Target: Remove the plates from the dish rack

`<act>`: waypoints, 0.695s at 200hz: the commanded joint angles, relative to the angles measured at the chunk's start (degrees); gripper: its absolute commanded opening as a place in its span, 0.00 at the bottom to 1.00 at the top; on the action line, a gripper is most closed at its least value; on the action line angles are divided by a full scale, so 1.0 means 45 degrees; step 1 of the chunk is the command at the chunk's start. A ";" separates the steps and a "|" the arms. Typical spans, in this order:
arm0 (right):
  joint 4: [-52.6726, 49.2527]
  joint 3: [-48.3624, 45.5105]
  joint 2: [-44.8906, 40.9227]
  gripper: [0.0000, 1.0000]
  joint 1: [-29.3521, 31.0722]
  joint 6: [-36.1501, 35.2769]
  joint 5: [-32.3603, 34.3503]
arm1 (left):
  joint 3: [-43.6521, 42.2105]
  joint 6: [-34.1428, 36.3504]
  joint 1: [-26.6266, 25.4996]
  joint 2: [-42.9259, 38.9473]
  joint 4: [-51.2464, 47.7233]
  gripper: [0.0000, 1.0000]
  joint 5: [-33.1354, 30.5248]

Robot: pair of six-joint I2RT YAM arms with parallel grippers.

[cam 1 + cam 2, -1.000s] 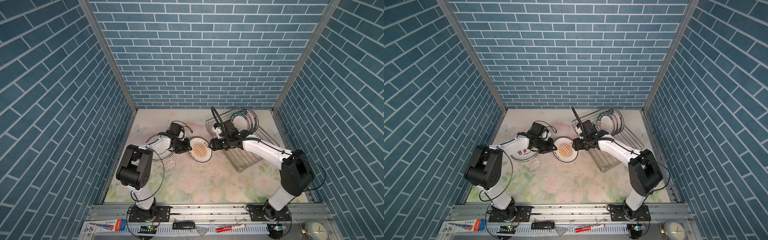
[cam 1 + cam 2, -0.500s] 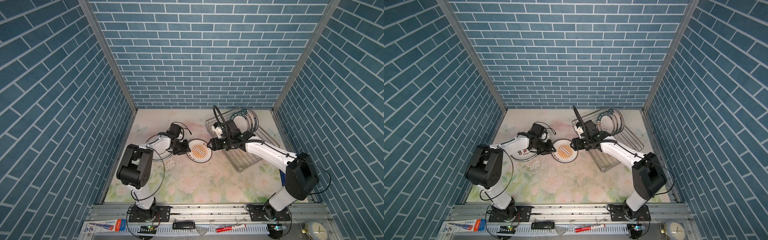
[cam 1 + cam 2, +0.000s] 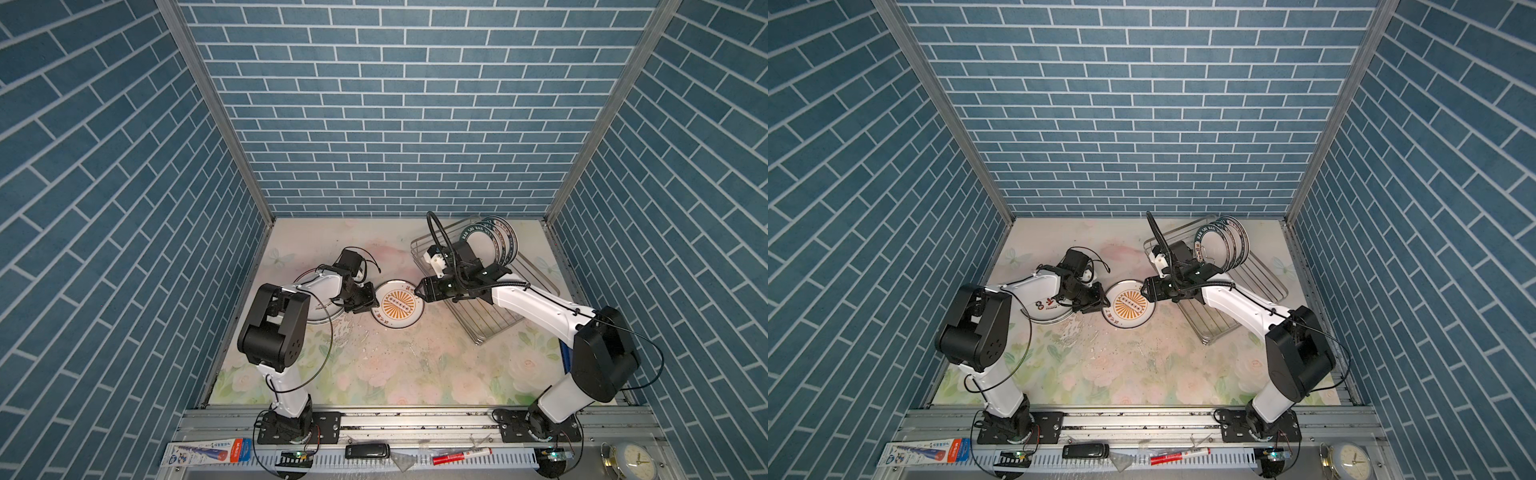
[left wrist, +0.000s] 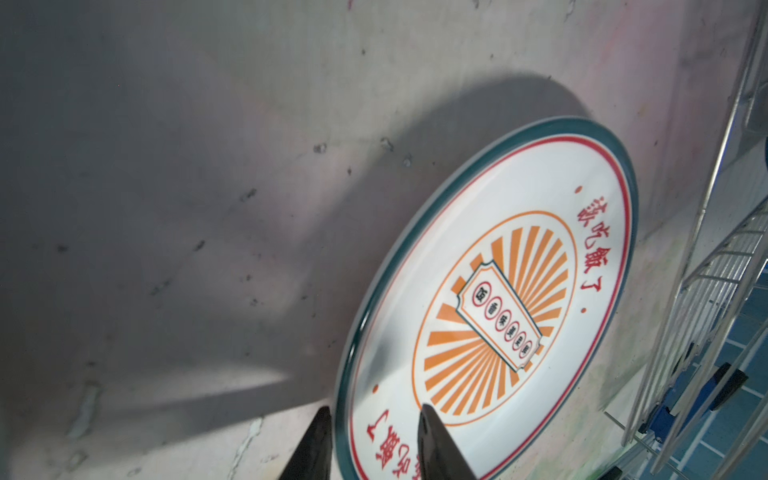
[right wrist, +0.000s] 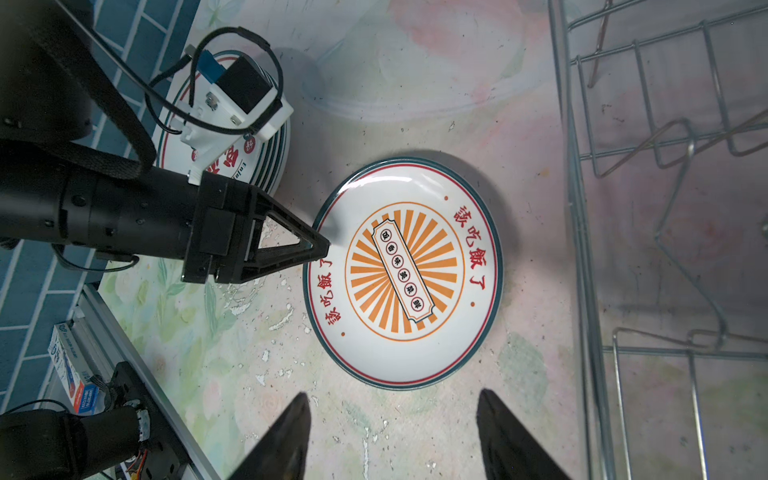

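Observation:
A white plate with an orange sunburst (image 3: 397, 303) (image 3: 1128, 305) (image 5: 403, 270) (image 4: 498, 291) lies flat on the flowered table between the two arms. My left gripper (image 3: 371, 297) (image 3: 1103, 304) (image 4: 374, 424) stands open, its fingers apart on either side of this plate's left rim. My right gripper (image 3: 419, 289) (image 3: 1144, 291) (image 5: 390, 419) hovers open and empty just off the plate's right edge. The dish rack (image 3: 490, 320) (image 3: 1219, 326) (image 5: 582, 249) sits at the back right with green-rimmed plates (image 3: 496, 241) (image 3: 1227, 245) upright at its far end. A stack of plates (image 3: 318, 313) (image 3: 1044, 311) (image 5: 272, 166) lies under the left arm.
Blue brick walls close in the table on three sides. The rack's wire side (image 4: 706, 291) stands close beside the flat plate. A carton (image 3: 203, 453), a black device (image 3: 368, 451), a red marker (image 3: 461, 455) and a clock (image 3: 633, 459) lie along the front rail.
My left gripper's fingers have spread apart at the sunburst plate's rim. The plate has stayed in about the same spot. The right gripper has hardly shifted.

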 commanded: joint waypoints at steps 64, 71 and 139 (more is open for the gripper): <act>0.0131 -0.0536 -0.1301 0.66 -0.0186 -0.0573 0.0363 | -0.0263 0.0278 0.0163 -0.1028 -0.0169 0.46 -0.0582; 0.0087 -0.0549 -0.1477 0.66 -0.0209 -0.0624 0.0540 | -0.0328 0.0307 0.0148 -0.1302 -0.0109 0.47 -0.0564; -0.0630 -0.0236 -0.3009 0.65 -0.0906 -0.0950 0.6098 | -0.1238 0.0946 -0.0656 -0.3670 0.2423 0.58 0.0883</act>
